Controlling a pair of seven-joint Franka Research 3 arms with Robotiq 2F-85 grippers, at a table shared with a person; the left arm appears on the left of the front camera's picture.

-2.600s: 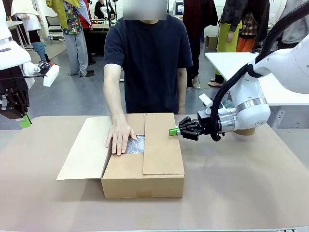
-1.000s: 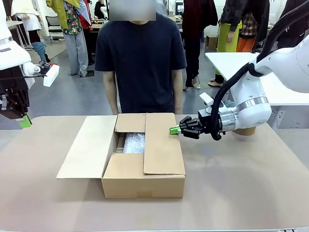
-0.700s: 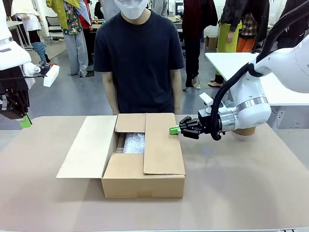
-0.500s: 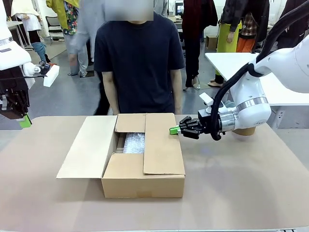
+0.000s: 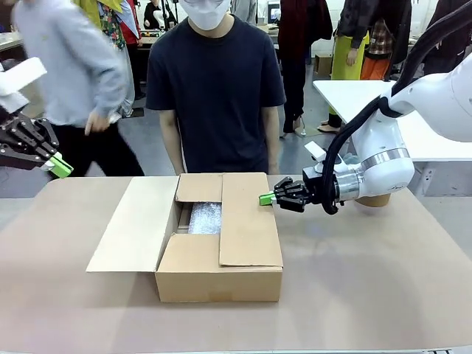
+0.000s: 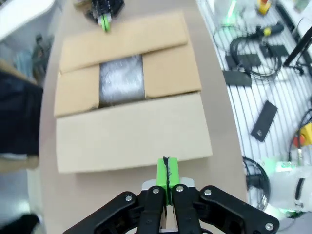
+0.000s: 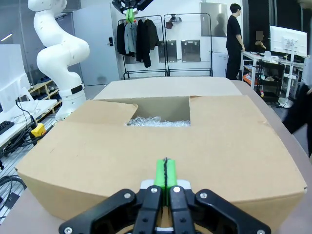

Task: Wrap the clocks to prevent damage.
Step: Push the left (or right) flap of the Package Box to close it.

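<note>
Cardboard box (image 5: 221, 274) part-shut, bubble wrap (image 6: 122, 80) plainest from left wrist

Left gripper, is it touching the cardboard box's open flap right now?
Apart. The front view shows the left gripper, shut, up at picture left, with a wide stretch of table between it and the cardboard box's open flap.

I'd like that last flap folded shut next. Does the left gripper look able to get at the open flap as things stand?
Probably yes. The open flap lies spread flat toward the left gripper, which hangs shut, raised off that side, with nothing between them.
</note>
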